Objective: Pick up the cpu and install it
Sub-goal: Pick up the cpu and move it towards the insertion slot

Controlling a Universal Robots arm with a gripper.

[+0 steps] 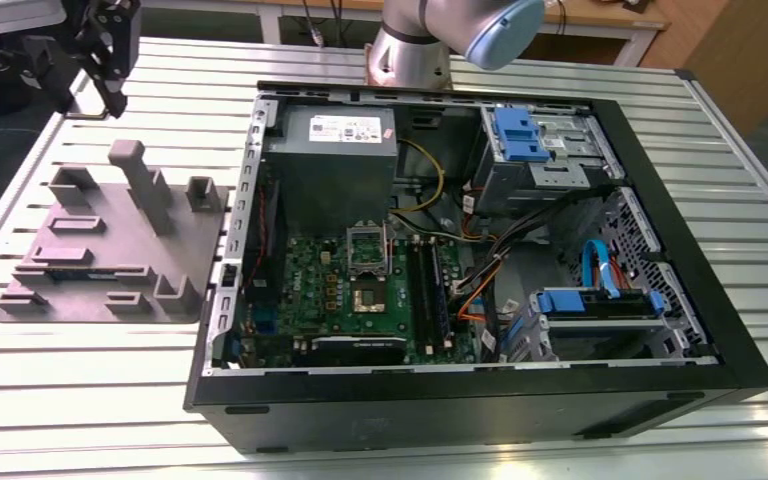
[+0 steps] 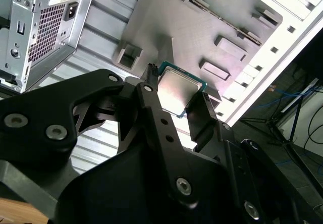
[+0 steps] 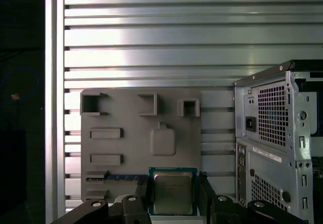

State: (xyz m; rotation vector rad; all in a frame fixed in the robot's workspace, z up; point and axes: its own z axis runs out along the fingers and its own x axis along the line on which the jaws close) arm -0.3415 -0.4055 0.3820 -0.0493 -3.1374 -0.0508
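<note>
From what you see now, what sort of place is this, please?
Probably a robotics lab bench for computer assembly: an opened computer case lies on a slatted metal table beside a moulded tray, and the gripper holds a cpu.

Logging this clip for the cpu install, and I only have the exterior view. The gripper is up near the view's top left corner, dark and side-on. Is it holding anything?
Observer: Yes. In both wrist views the cpu sits between the fingers of the gripper.
Operator: How is it gripped?
Observer: By two opposite edges. In the second wrist view a black finger presses against each side of the chip.
Operator: What lies behind it?
Observer: In the first wrist view, the grey tray, with the computer case's rear panel beside it. The chip's silver metal top faces the camera.
</note>
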